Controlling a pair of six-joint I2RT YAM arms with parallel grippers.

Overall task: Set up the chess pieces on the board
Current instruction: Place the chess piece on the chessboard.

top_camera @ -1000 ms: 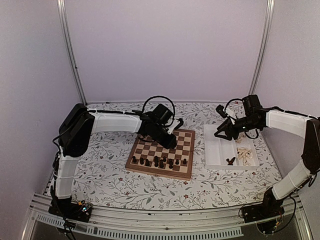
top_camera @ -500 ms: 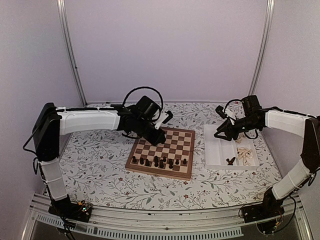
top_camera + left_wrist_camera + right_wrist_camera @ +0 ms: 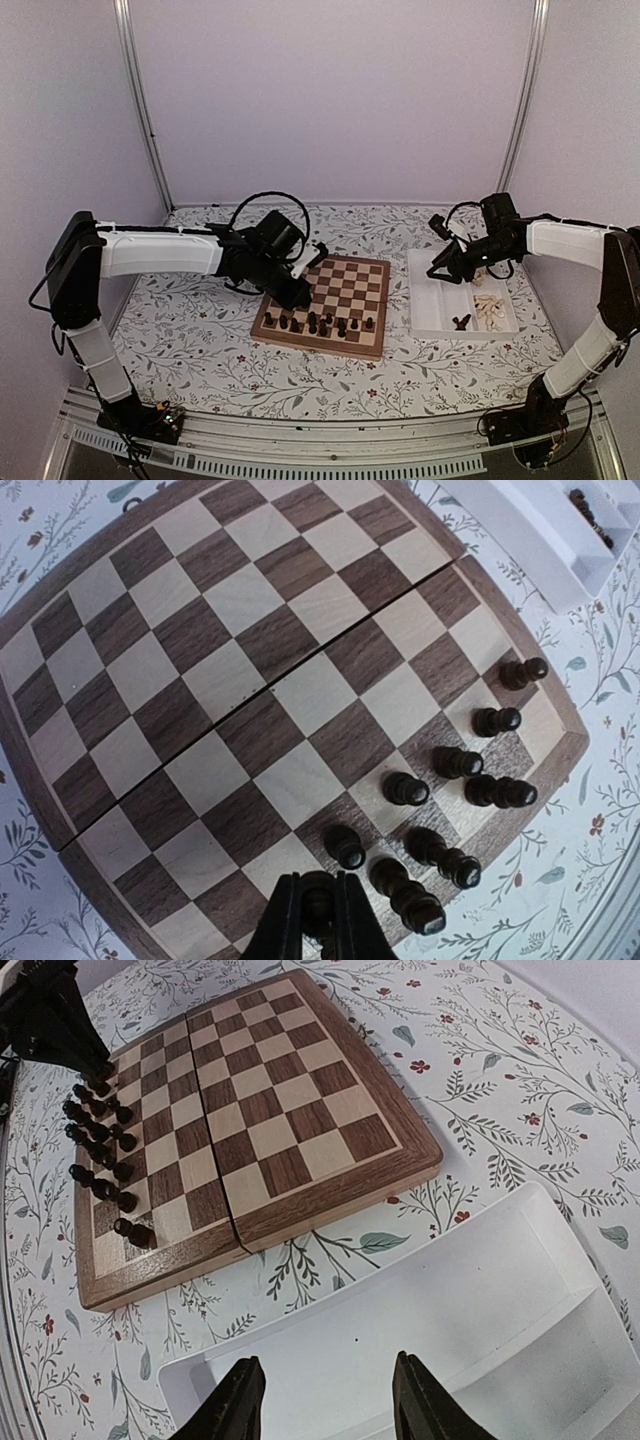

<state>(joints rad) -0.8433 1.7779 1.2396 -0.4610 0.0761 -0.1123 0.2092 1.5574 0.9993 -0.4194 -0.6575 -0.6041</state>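
Floral cloth (image 3: 200,340), board (image 3: 350,285) with seam left-to-right, dark pieces (image 3: 318,323) nearside.

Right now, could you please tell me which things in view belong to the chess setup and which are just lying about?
Job: board, dark pieces standing on it, held dark piece in the shut left gripper, cream pieces and spare dark pieces in the white tray.
Just lying about: that tray itself, floral tablecloth.
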